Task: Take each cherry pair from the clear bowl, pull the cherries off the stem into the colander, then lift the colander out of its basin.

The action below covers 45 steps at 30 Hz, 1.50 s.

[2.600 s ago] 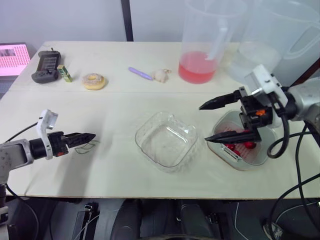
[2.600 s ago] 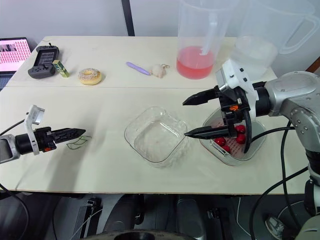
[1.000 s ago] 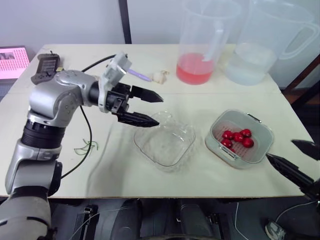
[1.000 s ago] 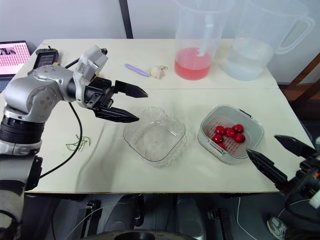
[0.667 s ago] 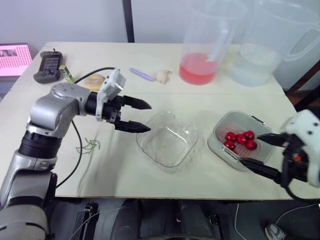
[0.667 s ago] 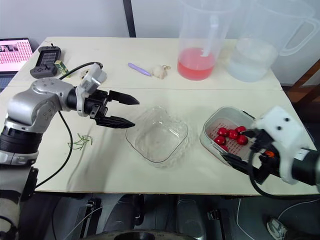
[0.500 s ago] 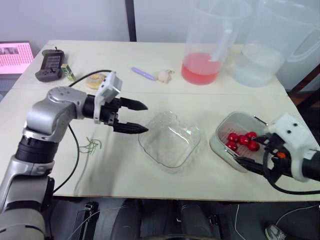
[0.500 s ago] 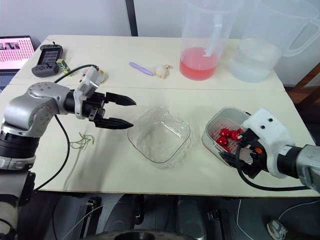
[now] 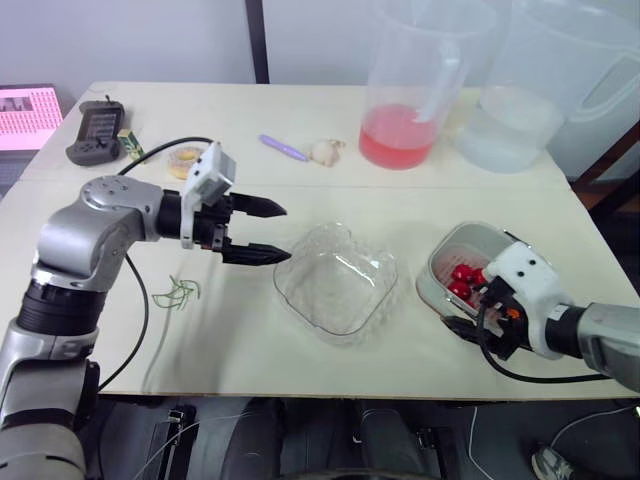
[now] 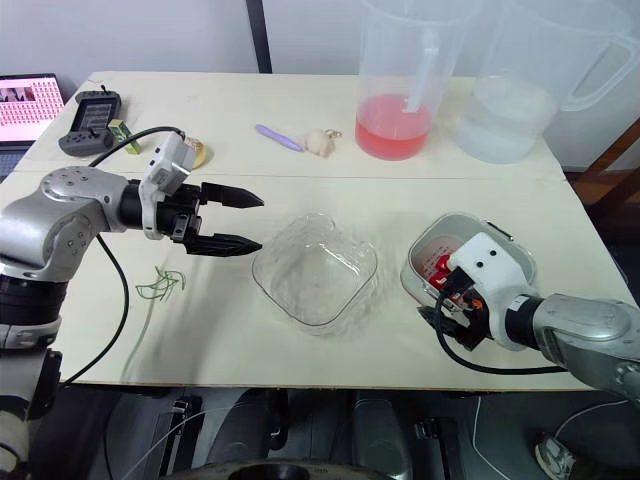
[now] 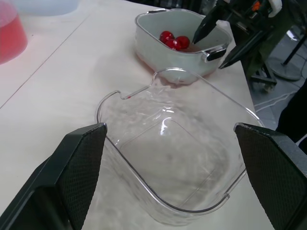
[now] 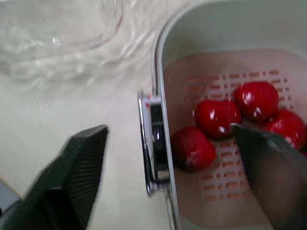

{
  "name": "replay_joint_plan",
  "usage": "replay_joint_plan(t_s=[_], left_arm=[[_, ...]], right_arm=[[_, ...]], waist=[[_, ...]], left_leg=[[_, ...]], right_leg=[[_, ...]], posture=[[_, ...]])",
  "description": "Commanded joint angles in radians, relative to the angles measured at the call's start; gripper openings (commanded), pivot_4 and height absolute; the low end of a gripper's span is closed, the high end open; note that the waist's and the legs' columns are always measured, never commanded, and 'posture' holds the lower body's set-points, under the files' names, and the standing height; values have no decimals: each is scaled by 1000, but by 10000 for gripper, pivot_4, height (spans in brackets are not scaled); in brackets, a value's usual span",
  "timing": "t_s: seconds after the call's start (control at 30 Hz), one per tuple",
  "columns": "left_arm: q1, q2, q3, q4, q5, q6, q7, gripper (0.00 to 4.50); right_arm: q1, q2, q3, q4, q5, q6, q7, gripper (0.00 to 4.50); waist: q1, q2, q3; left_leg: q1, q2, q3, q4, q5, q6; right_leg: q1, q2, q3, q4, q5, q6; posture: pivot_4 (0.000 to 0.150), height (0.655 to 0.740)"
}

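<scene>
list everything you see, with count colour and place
clear bowl: 1, transparent, empty, table centre
basin: 1, clear, right of bowl
colander: 1, pale grey-green, inside basin
cherries: several, red, in colander
stems: small pile, green, left of bowl
pink pitcher: 1, clear, far side
water pitcher: 1, clear, far right
stick: 1, purple, far centre
pale lump: 1, cream, beside stick
doughnut: 1, tan, far left
handheld device: 1, black, far left
small box: 1, green, beside device
screen: 1, pink, beyond left edge
left gripper: fingers open, left of bowl
right gripper: fingers open, straddling basin's rim
</scene>
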Motion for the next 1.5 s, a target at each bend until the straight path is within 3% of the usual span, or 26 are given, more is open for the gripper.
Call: replay_joint_plan(t_s=[0.03, 0.17, 0.53, 0.8, 1.0, 1.5], left_arm=[[-7, 12, 27, -26, -1, -8, 1, 45000], [-11, 6, 23, -24, 0, -8, 3, 45000], [-33, -9, 5, -22, 3, 4, 12, 45000], [-54, -12, 8, 14, 6, -4, -10, 45000], [-66, -28, -2, 26, 12, -16, -15, 45000], [-48, -59, 20, 33, 0, -29, -34, 45000]], right_arm=[[-29, 19, 15, -5, -21, 12, -12, 21884], [-72, 46, 51, -2, -28, 34, -28, 2567], [-174, 30, -22, 6, 70, 115, -22, 2350], [-241, -75, -117, 2, 222, 169, -11, 2350], [-244, -151, -192, 24, 310, 176, -27, 2350], [-209, -202, -269, 65, 414, 162, -66, 2350]], waist=[[0, 0, 0], [0, 0, 0], [-1, 0, 0], [-2, 0, 0], [-1, 0, 0], [0, 0, 0]], left_leg=[[0, 0, 0, 0, 0, 0], [0, 0, 0, 0, 0, 0], [1, 0, 0, 1, 0, 0], [1, 0, 0, 1, 0, 0], [1, 0, 1, 1, 0, 0], [1, 0, 1, 1, 0, 0]], right_leg=[[0, 0, 0, 0, 0, 0], [0, 0, 0, 0, 0, 0], [0, 0, 0, 3, 0, 0], [-1, 0, 0, 4, 0, 0], [-1, 0, 1, 4, 0, 0], [-1, 0, 1, 4, 0, 0]], posture=[[1500, 7383], [1500, 7383], [1500, 7383], [1500, 7383], [1500, 7383], [1500, 7383]])
